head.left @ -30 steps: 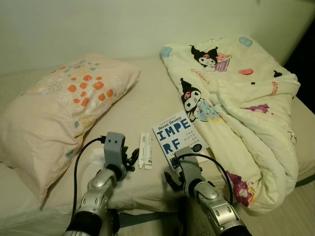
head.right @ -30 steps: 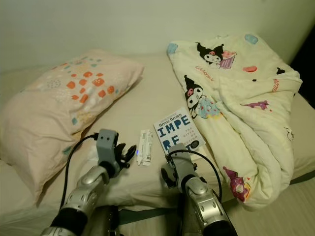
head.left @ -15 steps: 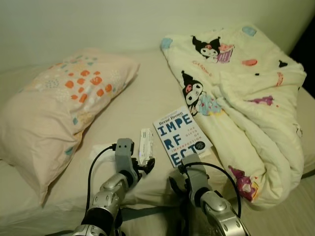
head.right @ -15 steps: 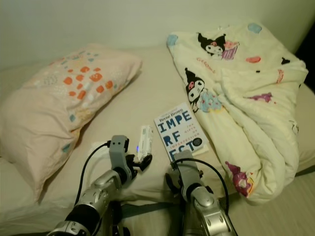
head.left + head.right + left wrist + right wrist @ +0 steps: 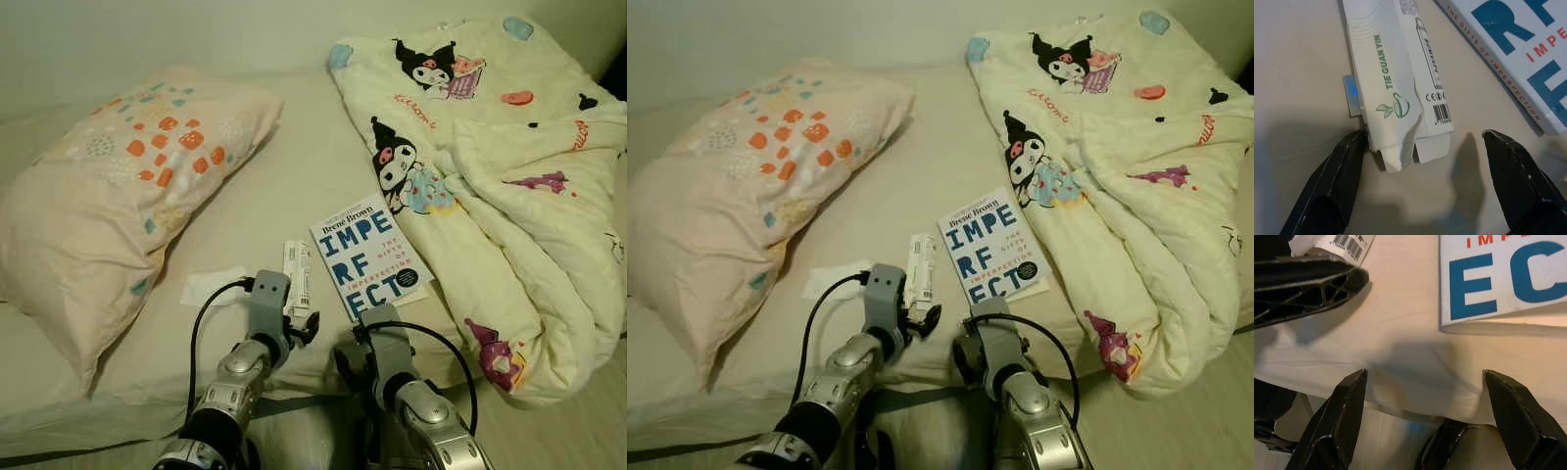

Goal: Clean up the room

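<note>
A bed (image 5: 294, 186) with a beige sheet is taking up the scene, and both arms are reaching over its near edge. The left gripper (image 5: 1422, 161) is sitting low over the sheet with its fingers spread wide apart, and the torn end of a flattened white carton (image 5: 1396, 83) printed with green letters is lying between them; one finger (image 5: 1339, 176) is touching or almost touching the carton's corner, while the other is standing clear of it. The carton (image 5: 296, 275) is lying on the sheet just beside a white book (image 5: 370, 257) with large blue letters on its cover, and a small pale scrap of paper (image 5: 210, 287) is resting near it on the pillow side. The right gripper (image 5: 1422, 396) is hovering at the bed's edge, just short of the book's near corner, with its fingers also spread apart and holding nothing. A peach pillow (image 5: 118, 196) with orange and teal patches is lying on the left side of the bed, and a rumpled cream blanket (image 5: 500, 166) with cartoon figures is lying heaped along the right side, its edge just beside the book.
</note>
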Controlling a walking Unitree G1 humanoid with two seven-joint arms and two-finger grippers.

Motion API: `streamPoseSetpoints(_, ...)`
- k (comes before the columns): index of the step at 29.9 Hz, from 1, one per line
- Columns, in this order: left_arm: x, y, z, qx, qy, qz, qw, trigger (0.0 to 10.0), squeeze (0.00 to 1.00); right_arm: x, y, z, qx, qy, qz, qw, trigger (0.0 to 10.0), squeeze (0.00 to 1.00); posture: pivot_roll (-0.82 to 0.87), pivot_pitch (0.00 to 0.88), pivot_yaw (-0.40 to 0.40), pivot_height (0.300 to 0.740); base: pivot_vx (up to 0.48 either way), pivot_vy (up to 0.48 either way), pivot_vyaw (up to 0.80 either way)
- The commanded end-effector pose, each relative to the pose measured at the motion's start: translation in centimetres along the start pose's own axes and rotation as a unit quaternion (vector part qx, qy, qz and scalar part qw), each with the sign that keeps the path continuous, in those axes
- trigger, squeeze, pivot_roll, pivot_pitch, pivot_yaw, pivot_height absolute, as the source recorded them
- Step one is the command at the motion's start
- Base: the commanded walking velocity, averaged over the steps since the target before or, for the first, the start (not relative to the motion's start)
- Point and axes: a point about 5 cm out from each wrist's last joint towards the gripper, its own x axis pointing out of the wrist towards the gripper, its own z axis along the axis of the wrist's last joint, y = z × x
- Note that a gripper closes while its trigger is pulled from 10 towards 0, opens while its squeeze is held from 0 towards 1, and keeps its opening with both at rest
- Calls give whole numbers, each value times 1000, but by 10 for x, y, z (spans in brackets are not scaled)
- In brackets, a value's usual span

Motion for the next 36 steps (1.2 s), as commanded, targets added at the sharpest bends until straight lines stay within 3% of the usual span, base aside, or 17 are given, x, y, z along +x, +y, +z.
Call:
streamPoseSetpoints(1,-3,-1,-11,-3,16,13,1000,10000,0,-3,7,-7,8,15,4,1000,10000,0,-101,407,75,596,0,0,0)
streamPoseSetpoints(5,-3,-1,-12,0,11,25,1000,10000,0,-4,9,-8,9,17,3,1000,10000,0,-101,407,75,596,0,0,0)
streamPoseSetpoints(6,-4,-1,-12,1,11,31,999,8863,0,-4,10,-8,10,17,4,1000,10000,0,-101,407,75,596,0,0,0)
streamPoseSetpoints(7,-4,-1,-12,1,11,31,999,8863,0,-4,10,-8,10,17,4,1000,10000,0,-101,407,75,596,0,0,0)
streamPoseSetpoints(8,-5,1,-14,-4,10,43,999,3020,0,-4,12,-8,10,18,4,1000,10000,0,-100,410,75,596,0,0,0)
streamPoseSetpoints(9,-5,1,-14,-4,10,43,999,3020,0,-4,12,-8,10,18,4,1000,10000,0,-100,410,75,596,0,0,0)
streamPoseSetpoints(11,-6,2,-15,-6,8,54,998,0,0,-4,13,-8,11,19,5,1000,10000,0,-98,412,75,596,0,0,0)
streamPoseSetpoints(28,-8,5,-20,-7,7,71,997,0,0,-4,14,-9,10,22,5,1000,10000,0,-96,402,70,596,0,0,0)
streamPoseSetpoints(36,-12,12,-16,-13,-16,56,998,0,0,1,11,-7,7,20,5,1000,10000,0,-77,351,65,596,0,0,0)
